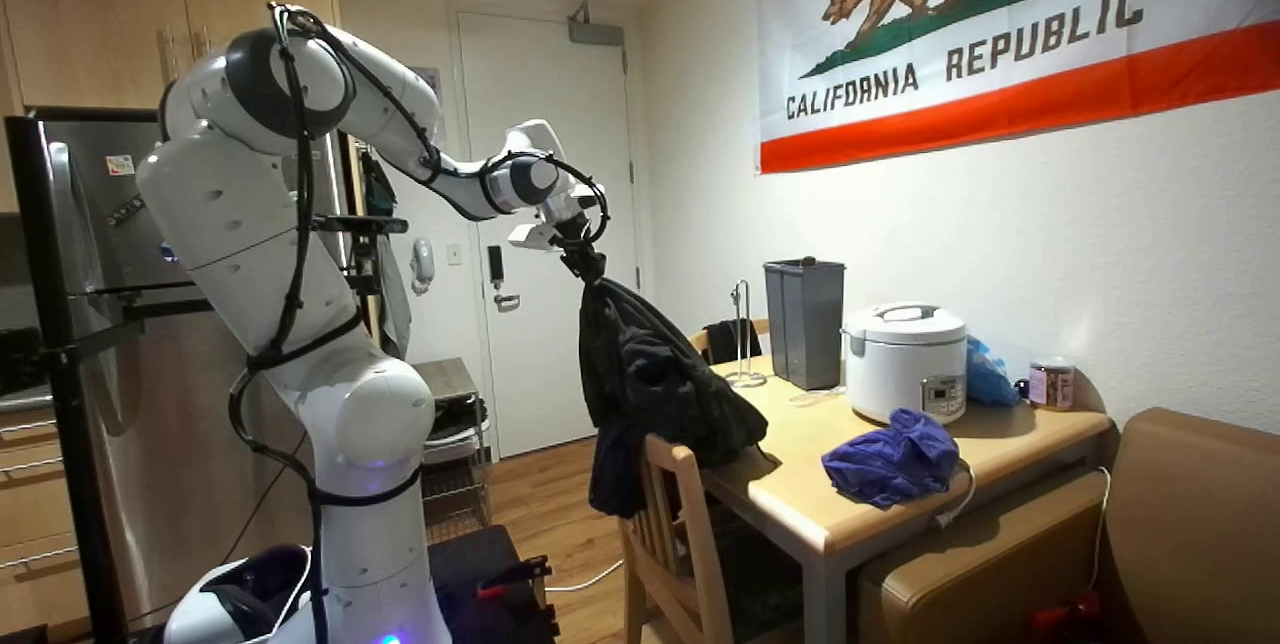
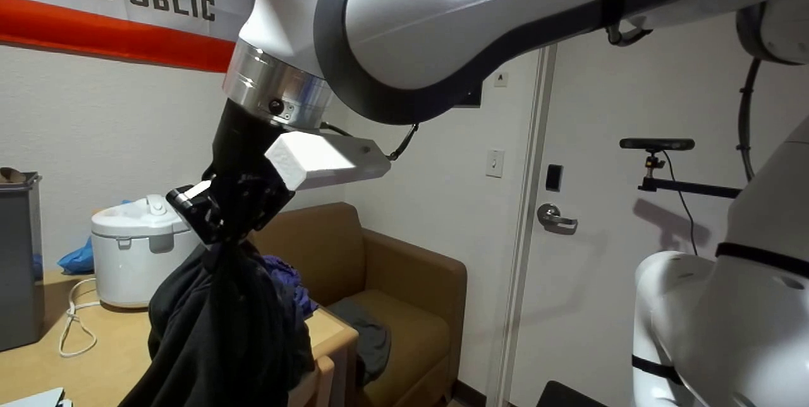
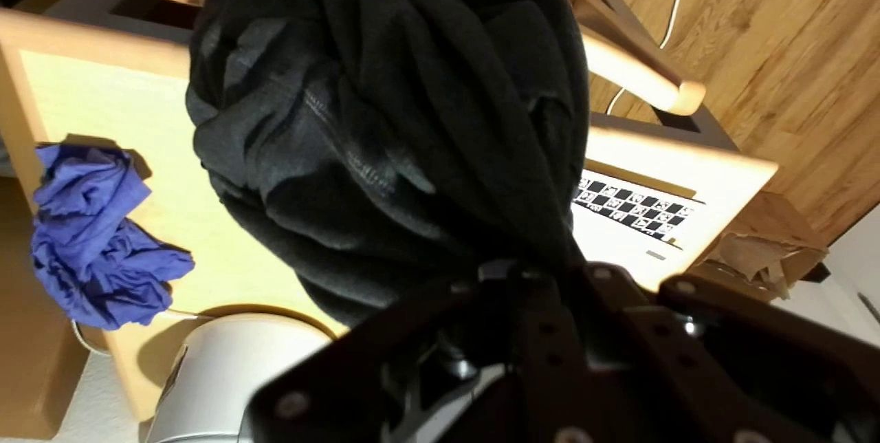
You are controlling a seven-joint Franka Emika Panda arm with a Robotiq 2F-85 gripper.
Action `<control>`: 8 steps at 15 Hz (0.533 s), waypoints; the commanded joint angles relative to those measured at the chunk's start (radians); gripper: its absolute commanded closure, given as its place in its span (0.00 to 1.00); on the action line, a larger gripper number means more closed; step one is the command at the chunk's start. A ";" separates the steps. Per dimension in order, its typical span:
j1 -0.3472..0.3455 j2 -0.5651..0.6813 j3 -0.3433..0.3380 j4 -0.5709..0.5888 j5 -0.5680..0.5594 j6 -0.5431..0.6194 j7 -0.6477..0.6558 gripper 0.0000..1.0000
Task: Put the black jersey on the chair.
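Observation:
The black jersey (image 1: pixel 655 374) hangs bunched from my gripper (image 1: pixel 588 269). It also shows in an exterior view (image 2: pixel 215 331) and fills the middle of the wrist view (image 3: pixel 399 120). My gripper is shut on its top end, seen also in an exterior view (image 2: pixel 218 239) and the wrist view (image 3: pixel 550 274). The wooden chair (image 1: pixel 692 514) stands at the table's end, below the jersey. The lower jersey spreads over the chair back and table edge, and a dark part hangs outside the back. Contact with the chair is hard to tell. The jersey hides part of the chair.
The table (image 1: pixel 800 484) holds a white rice cooker (image 1: pixel 905 364), a grey bin (image 1: pixel 805 324), a purple cloth (image 1: pixel 890 459), a metal stand (image 1: pixel 741 334) and a laptop (image 3: pixel 625 223). A brown sofa (image 2: pixel 404 331) stands beside the table.

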 commanded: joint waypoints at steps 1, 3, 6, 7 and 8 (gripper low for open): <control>0.018 -0.030 -0.014 -0.019 0.054 -0.026 -0.051 0.98; 0.022 -0.034 -0.012 -0.022 0.064 -0.039 -0.057 0.98; 0.037 -0.033 -0.014 -0.035 0.094 -0.066 -0.074 0.98; 0.044 -0.036 -0.015 -0.043 0.109 -0.077 -0.075 0.98; 0.051 -0.039 -0.016 -0.055 0.130 -0.087 -0.075 0.98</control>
